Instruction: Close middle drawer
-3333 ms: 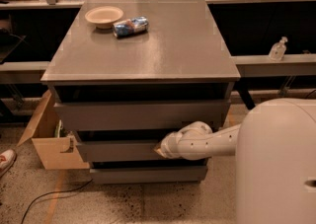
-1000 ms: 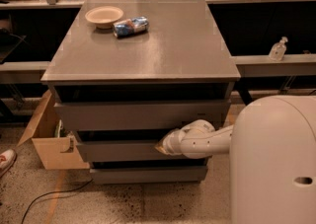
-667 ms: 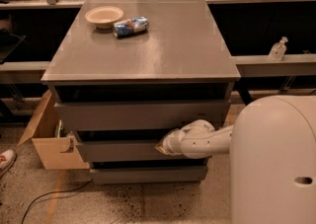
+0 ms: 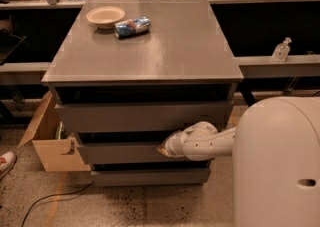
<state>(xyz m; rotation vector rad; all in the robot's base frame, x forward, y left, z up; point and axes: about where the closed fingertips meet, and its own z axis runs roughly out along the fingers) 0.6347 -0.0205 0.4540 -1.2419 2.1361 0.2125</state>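
Note:
The middle drawer [image 4: 120, 153] is the grey flat front between a taller front [image 4: 140, 117] above and a slimmer front [image 4: 150, 176] below, in a grey cabinet. Only a dark gap shows above it; its interior is hidden. My gripper [image 4: 165, 150] is at the end of the white arm [image 4: 205, 143], which reaches in from the right. It rests against the right part of the middle drawer's front.
On the cabinet top [image 4: 165, 46] sit a beige bowl [image 4: 105, 16] and a blue and silver can lying on its side. An open cardboard box [image 4: 47, 143] stands at the cabinet's left. A shoe [image 4: 5, 163] and a cable [image 4: 55, 198] lie on the floor. A sanitiser bottle [image 4: 281, 50] stands at the right.
My white body has edged slightly to the left in view since the oldest frame. The gripper stays against the middle drawer's front, and the drawer shows no clear movement.

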